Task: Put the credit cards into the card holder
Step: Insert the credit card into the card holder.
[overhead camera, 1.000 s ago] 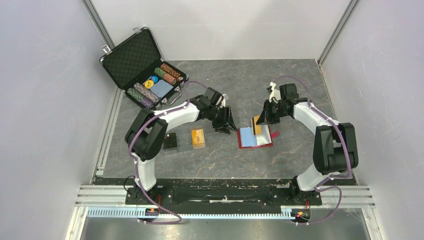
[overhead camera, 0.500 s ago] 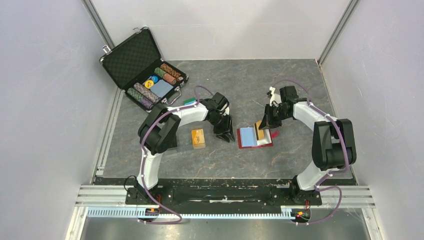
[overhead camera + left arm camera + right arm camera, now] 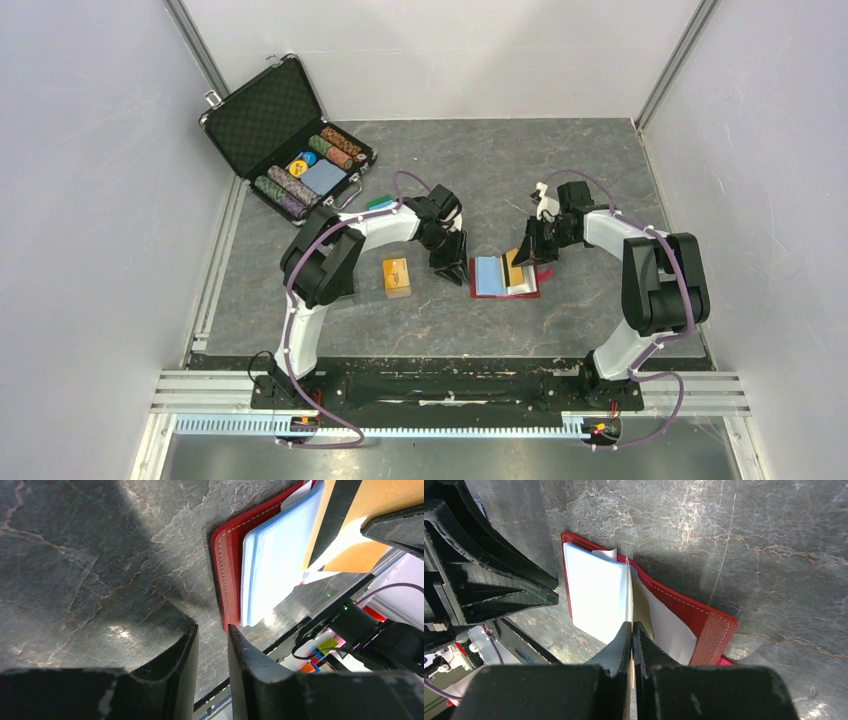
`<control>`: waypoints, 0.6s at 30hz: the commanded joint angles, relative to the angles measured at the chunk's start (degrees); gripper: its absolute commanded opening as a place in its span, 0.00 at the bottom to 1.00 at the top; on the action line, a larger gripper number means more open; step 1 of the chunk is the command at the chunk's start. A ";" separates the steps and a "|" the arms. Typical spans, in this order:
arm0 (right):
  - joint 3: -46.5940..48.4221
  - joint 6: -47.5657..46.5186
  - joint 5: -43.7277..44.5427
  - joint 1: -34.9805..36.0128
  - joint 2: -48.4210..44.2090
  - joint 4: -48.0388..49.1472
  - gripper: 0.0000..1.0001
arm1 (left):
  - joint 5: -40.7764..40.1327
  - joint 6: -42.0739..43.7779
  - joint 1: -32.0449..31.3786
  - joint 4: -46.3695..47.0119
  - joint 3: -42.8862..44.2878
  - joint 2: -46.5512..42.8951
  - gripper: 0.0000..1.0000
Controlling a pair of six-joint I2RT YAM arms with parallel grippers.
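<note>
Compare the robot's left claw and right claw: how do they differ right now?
The left claw stands slightly open and empty; the right claw is shut on an orange card. The left sits beside the red wallet; the right is over its open inside. Both are black.

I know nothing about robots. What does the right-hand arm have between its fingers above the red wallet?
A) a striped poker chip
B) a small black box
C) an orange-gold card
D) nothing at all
C: the right gripper is shut on an orange-gold card, held up on edge with its lower edge meeting the open red wallet.
</note>
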 commanded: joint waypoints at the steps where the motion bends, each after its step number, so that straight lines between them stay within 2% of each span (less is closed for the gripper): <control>1: -2.08 0.02 -0.92 -0.22 0.75 2.01 0.00 | -1.19 2.44 -0.47 -1.44 1.78 1.82 0.33; 15: -5.54 4.64 -5.83 -0.14 -2.22 5.33 0.00 | -3.03 2.32 -0.82 -3.61 1.62 3.10 0.05; 18: -6.56 5.56 -6.35 -0.14 -3.41 6.25 0.00 | -3.09 2.11 -0.82 -3.71 1.39 3.38 0.02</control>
